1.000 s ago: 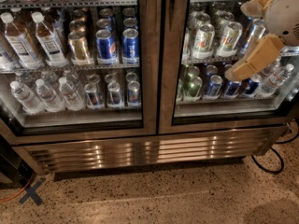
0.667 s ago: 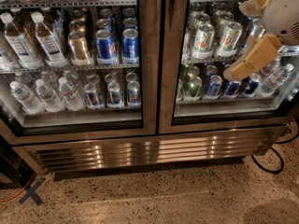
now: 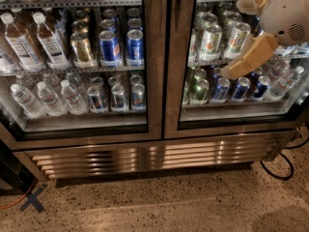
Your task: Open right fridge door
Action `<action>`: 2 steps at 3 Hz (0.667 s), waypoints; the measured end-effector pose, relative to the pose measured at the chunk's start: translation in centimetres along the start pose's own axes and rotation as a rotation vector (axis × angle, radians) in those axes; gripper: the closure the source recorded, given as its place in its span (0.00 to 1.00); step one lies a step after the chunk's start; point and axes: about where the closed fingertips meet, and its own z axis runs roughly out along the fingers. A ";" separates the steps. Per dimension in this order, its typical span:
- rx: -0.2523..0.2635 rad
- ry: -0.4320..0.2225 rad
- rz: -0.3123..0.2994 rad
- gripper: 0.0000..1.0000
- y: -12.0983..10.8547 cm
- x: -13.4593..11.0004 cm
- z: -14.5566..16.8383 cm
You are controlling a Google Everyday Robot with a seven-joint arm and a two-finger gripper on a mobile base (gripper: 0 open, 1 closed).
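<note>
The fridge fills the view, both of its doors closed. The right fridge door has a steel frame and a glass pane with cans and bottles behind it. My gripper is at the upper right, in front of that door's glass. It is open, with one tan finger slanting down to the left and the other finger above it. It holds nothing. Whether the fingers touch the glass cannot be told.
The left door meets the right door at the centre post. A louvred steel grille runs along the base. A black cable loops on the speckled floor at the right. A dark X mark and an orange cable lie at the bottom left.
</note>
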 end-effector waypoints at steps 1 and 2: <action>-0.032 -0.109 -0.036 0.00 -0.8 -1.5 2.0; -0.035 -0.118 -0.039 0.00 -0.9 -1.6 2.1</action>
